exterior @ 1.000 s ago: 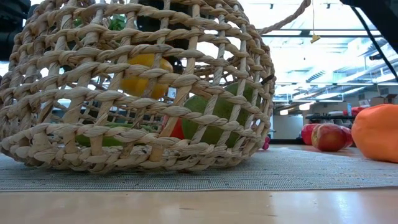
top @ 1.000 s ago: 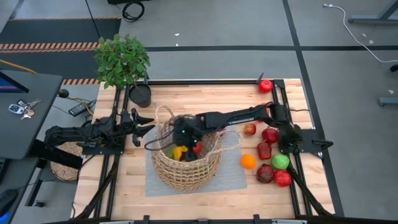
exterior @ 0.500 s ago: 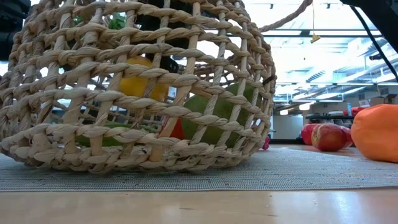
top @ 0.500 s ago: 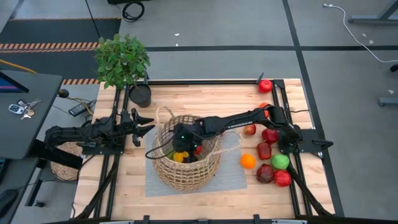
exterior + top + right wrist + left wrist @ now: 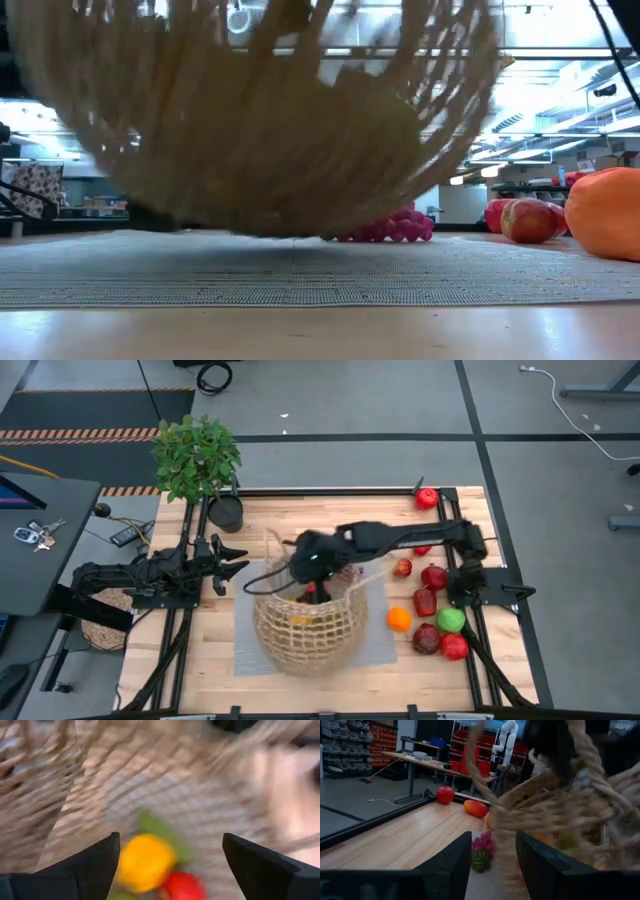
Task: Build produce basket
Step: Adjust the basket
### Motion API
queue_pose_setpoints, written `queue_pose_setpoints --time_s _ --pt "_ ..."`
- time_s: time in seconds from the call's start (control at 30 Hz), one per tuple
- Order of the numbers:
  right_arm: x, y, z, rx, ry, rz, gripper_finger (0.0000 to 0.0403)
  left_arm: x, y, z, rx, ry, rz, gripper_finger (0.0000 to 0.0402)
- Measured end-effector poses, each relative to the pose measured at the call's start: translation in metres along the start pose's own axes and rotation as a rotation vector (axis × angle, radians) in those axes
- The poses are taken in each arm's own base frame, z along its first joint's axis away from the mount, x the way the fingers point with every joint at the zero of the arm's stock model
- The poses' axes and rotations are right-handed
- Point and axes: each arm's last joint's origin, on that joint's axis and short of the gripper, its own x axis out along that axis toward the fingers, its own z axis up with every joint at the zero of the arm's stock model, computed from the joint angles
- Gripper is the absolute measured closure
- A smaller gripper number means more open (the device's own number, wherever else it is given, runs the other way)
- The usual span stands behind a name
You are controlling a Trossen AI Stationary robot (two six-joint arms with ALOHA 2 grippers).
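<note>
The right pincer [image 5: 312,560] hangs spread wide over the far rim of the basket [image 5: 305,625], holding nothing. Produce [image 5: 145,862] lies inside the basket; more produce sits right of it. The left pincer [image 5: 228,563], closed and empty, waits left of the basket.

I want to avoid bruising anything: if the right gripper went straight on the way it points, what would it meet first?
Probably the round yellow fruit lying in the tan open-weave wicker basket, framed between the open right gripper; depth is unclear.
</note>
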Motion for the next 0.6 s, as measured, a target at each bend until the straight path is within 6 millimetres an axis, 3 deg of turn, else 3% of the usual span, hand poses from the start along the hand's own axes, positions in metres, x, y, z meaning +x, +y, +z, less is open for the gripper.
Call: queue_pose_setpoints --time_s 0.1,0.17,0.4,0.6 --pt "-0.026 0.006 0.004 -0.014 -0.065 -0.072 0.0053 0.000 0.000 0.000 0.000 0.000 0.000 0.0241" --pt "-0.027 0.007 0.000 -0.010 -0.070 -0.102 0.0055 0.000 0.000 0.000 0.000 0.000 0.000 0.0241" --pt "0.026 0.009 -0.042 0.022 0.020 -0.108 0.0055 0.000 0.000 0.000 0.000 0.000 0.000 0.0241" --pt "0.040 0.011 -0.057 0.041 0.002 -0.048 0.0056 0.000 0.000 0.000 0.000 0.000 0.000 0.0241"
